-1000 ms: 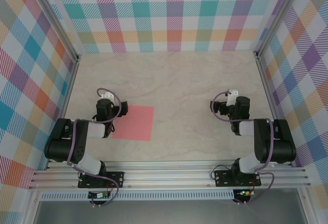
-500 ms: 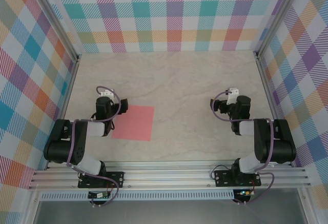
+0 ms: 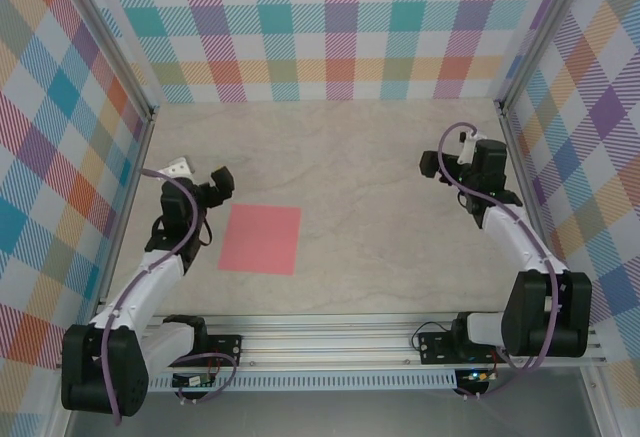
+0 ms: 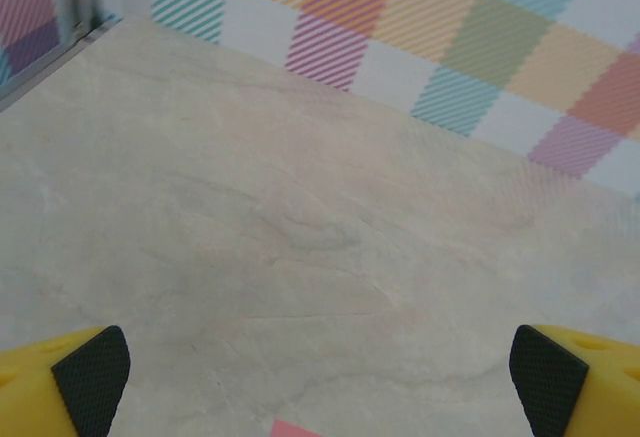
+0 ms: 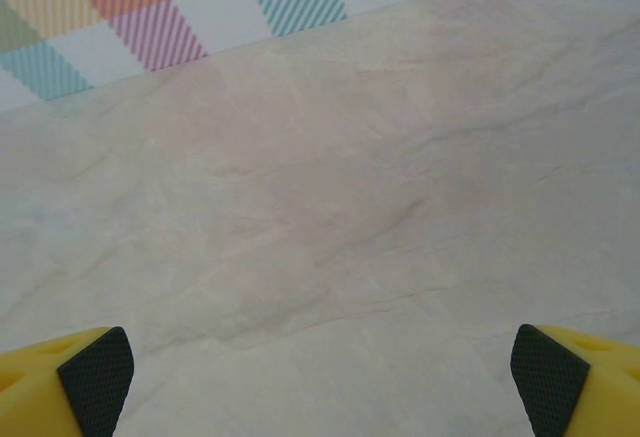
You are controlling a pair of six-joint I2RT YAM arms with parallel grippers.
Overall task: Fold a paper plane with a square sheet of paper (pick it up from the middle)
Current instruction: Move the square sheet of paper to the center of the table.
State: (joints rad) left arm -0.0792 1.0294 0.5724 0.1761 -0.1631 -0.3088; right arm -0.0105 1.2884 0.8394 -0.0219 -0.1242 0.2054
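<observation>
The square sheet of paper point(image 3: 261, 239) lies flat and uncreased on the marble table, left of centre. One pink corner of the sheet point(image 4: 295, 429) shows at the bottom edge of the left wrist view. My left gripper point(image 3: 217, 183) hovers just beyond the sheet's far-left corner. It is open, with nothing between its black pads point(image 4: 92, 379). My right gripper point(image 3: 438, 165) is far off at the back right, open over bare table. In the right wrist view its pads point(image 5: 548, 377) stand wide apart. The paper plane is out of view.
Plaid walls point(image 3: 330, 27) close the table on the left, back and right, with metal corner posts point(image 3: 150, 109). An aluminium rail point(image 3: 330, 342) carrying both arm bases runs along the near edge. Bare marble table point(image 3: 360, 187) lies between the grippers.
Both arms have stretched out from their folded poses. The left gripper went back and left, off the sheet's left edge. The right gripper went toward the back right. The sheet stayed put.
</observation>
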